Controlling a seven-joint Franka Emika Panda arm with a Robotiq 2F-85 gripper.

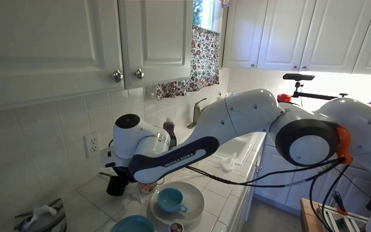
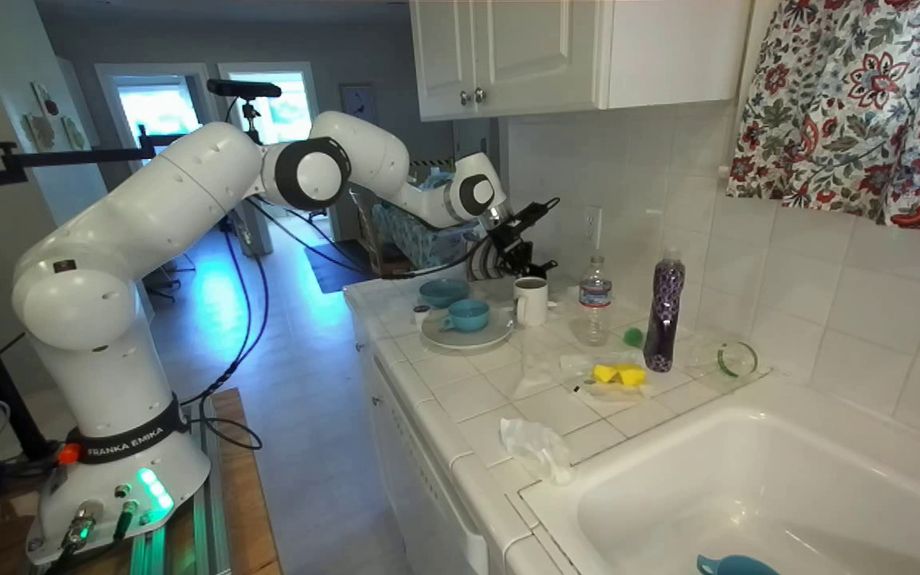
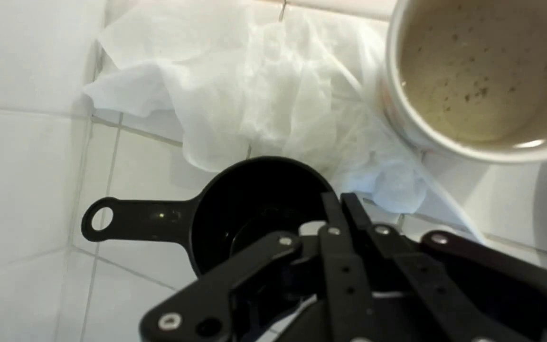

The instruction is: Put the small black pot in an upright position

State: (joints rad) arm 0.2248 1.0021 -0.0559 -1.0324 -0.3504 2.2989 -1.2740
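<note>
Small black pot (image 3: 254, 204): black, handle (image 3: 150, 219) included. Gripper (image 3: 340, 195): black. Arm (image 2: 148, 192): white, black bands. Cup (image 1: 169, 198) and bowl (image 1: 132, 224): turquoise blue. Plate (image 1: 195, 201): pale grey. Mug (image 1: 147, 188): white, reddish pattern. Curtain (image 2: 851, 104): white, floral print in red, grey-blue, green. Slender bottle (image 2: 664, 311): mottled purple and black. Counter tiles (image 2: 468, 395): white. Cabinets (image 1: 280, 35): white.

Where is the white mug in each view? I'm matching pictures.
In an exterior view: white mug, low, left of centre, partly behind the arm.
In an exterior view: white mug, just right of centre.
Wrist view: white mug, top right corner, cut off.
Shared landmark: the gripper, near the white mug in every picture.
</note>
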